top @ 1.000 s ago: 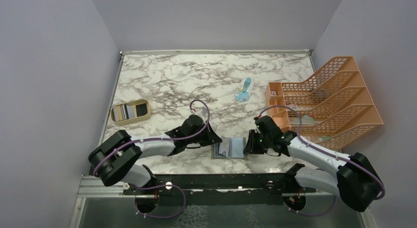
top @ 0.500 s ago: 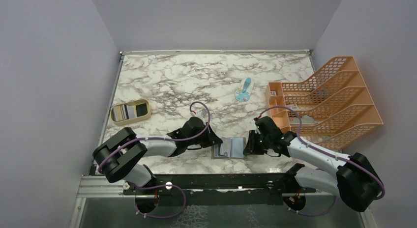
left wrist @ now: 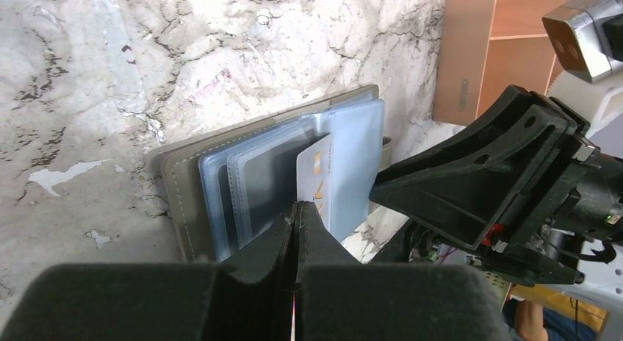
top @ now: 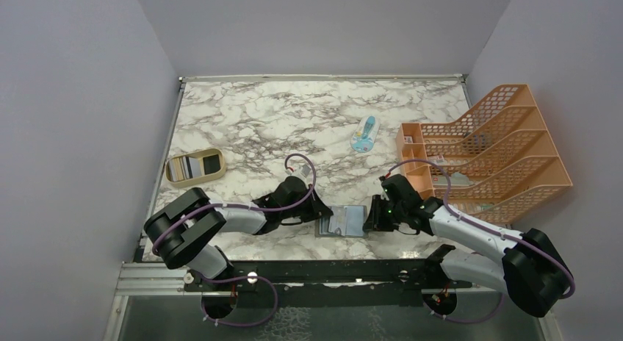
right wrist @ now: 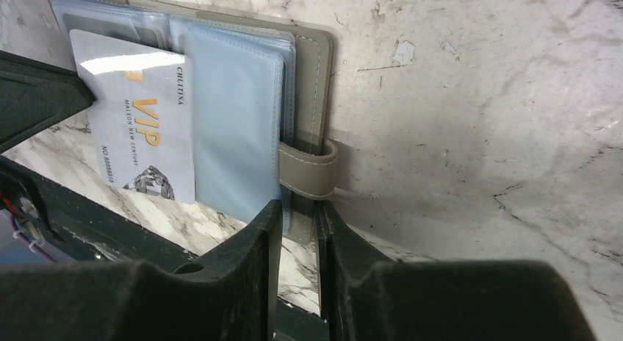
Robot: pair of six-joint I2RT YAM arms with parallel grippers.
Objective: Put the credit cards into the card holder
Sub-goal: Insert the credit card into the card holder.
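Observation:
The card holder (top: pixel 345 222) lies open on the marble near the front edge, grey cover (right wrist: pixel 312 84) down and pale blue pockets (right wrist: pixel 235 128) up. My left gripper (left wrist: pixel 297 206) is shut on the edge of a white credit card (right wrist: pixel 139 128) printed "VIP". That card (left wrist: pixel 314 181) lies across the pockets, and I cannot tell whether it is tucked into one. My right gripper (right wrist: pixel 297 209) is part open around the holder's right edge beside the tab clasp (right wrist: pixel 308 168). More credit cards (top: pixel 184 167) sit in a tan tray (top: pixel 195 179) at the left.
A large orange mesh file rack (top: pixel 488 150) stands along the right edge, close behind my right arm. A light blue-and-white packet (top: pixel 364 134) lies on the marble behind the holder. The table's front edge and the black base rail run just below the holder.
My left arm's elbow has shifted a little to the right, with its gripper still on the card at the holder. The right gripper has stayed on the holder's edge.

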